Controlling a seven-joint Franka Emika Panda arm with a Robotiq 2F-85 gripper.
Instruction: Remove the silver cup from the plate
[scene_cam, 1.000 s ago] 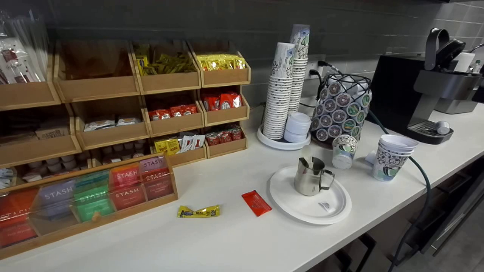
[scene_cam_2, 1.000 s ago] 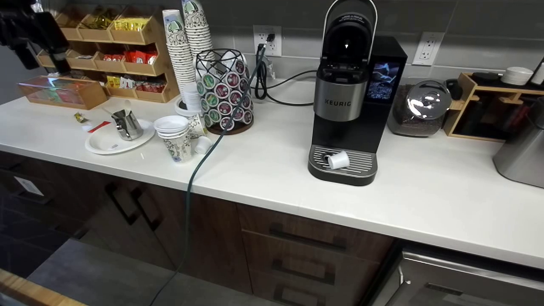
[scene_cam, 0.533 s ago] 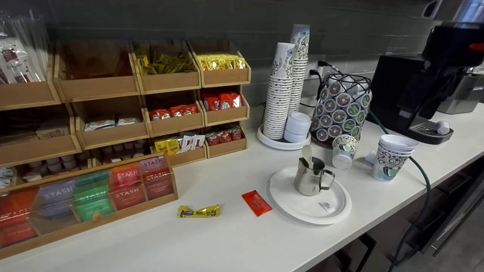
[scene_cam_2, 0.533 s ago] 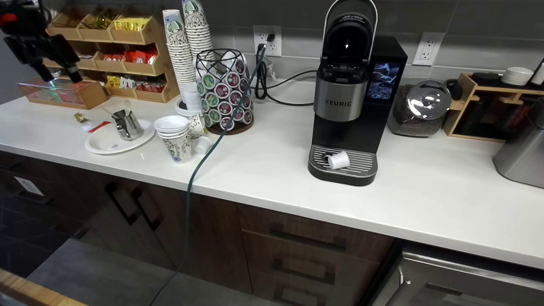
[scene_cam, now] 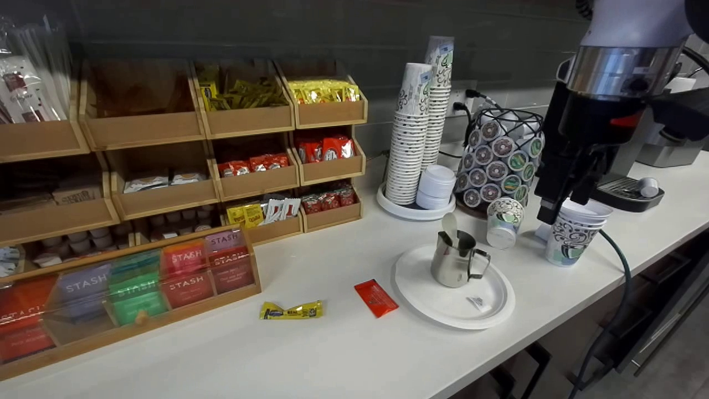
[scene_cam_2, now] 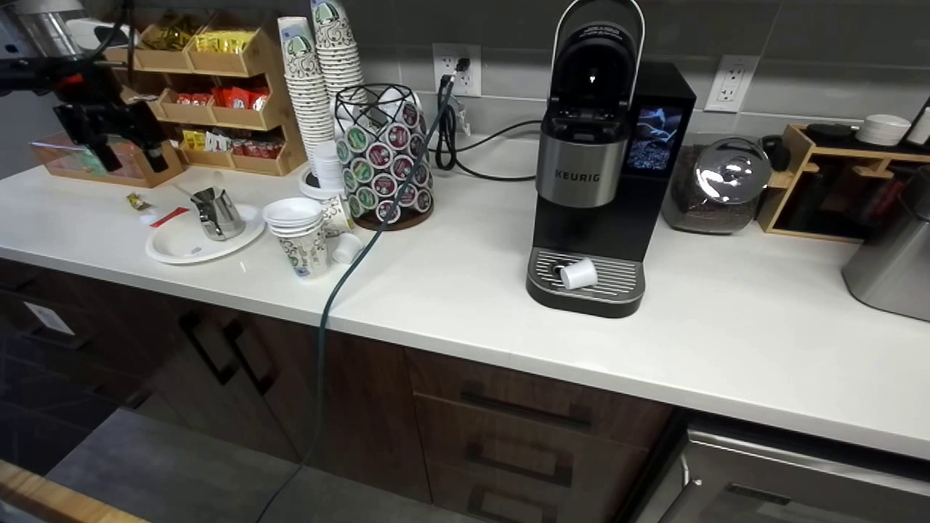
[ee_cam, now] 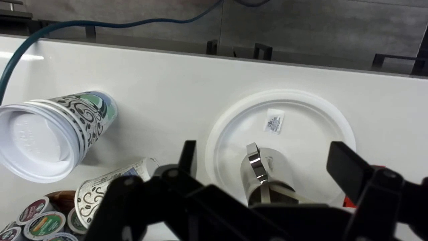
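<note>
Currently, the steel milk pitcher [scene_cam: 451,269] stands upright on the round white plate [scene_cam: 424,305]. The gripper [scene_cam_2: 133,160] hovers lower down, its 2 jaws spread wide.

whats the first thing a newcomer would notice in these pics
Probably the gripper, black and open at the upper left of an exterior view. Next comes the shiny silver cup, standing on the white plate. The tall paper cup stacks also stand out, beside the wooden bins.

Counter [scene_cam: 332,354] bearing plate [scene_cam: 435,303], red packet [scene_cam: 376,297], yellow packet [scene_cam: 291,311]
</note>
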